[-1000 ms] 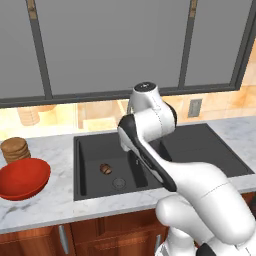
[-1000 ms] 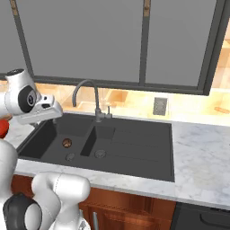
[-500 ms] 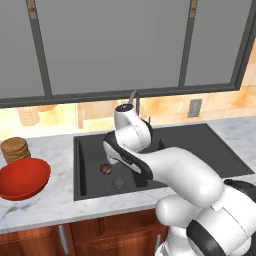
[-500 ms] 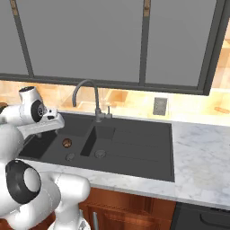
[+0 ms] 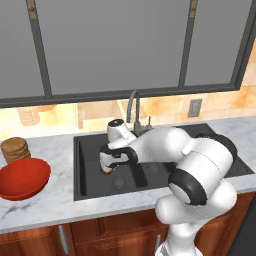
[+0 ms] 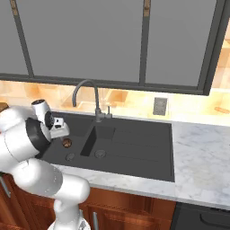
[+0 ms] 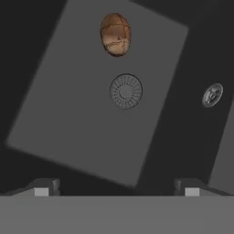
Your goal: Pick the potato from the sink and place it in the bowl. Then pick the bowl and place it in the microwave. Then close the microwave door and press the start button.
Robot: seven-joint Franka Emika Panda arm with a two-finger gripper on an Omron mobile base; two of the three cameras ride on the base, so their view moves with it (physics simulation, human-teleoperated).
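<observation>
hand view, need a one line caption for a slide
Open gripper looks down into the black sink basin, the potato lying on the floor just beyond the round steel drain.

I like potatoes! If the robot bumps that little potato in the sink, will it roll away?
Probably a little: the potato looks egg-shaped and lies loose on the sink's flat floor. Likely wobbly, not straight. It looks firm, so open jaws shouldn't squash it.

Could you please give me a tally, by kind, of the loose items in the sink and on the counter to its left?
Potato: 1, lying in the sink basin near a drain
Red bowl: 1, on the counter left of the sink
Stack of wooden discs: 1, behind the bowl
Total: 3
</observation>
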